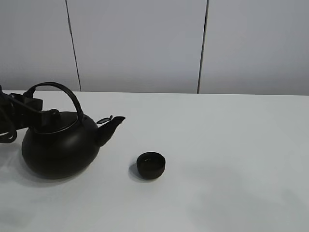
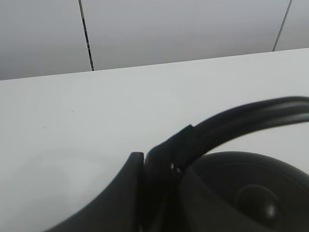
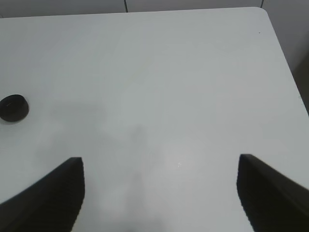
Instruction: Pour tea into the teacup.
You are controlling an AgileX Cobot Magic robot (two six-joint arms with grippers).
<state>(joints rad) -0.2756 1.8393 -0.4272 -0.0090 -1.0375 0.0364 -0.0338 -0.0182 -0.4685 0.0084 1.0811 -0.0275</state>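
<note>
The tiny black teacup (image 1: 150,165) stands on the white table (image 1: 231,145), right of and in front of the kettle's spout (image 1: 112,124). The big round black kettle (image 1: 58,150) sits at the left, its spout pointing right toward the cup. My left gripper (image 1: 30,105) is shut on the left end of the arched handle (image 1: 63,89); the left wrist view shows the fingers (image 2: 130,193) clamped around the handle (image 2: 241,121). My right gripper (image 3: 159,162) is open and empty above bare table, with the teacup (image 3: 13,107) far off to its side. No tea stream shows.
A grey panelled wall (image 1: 140,43) stands behind the table's far edge. The right wrist view shows the table's corner and side edge (image 3: 282,53). Black cables (image 1: 7,128) hang from the left arm beside the kettle.
</note>
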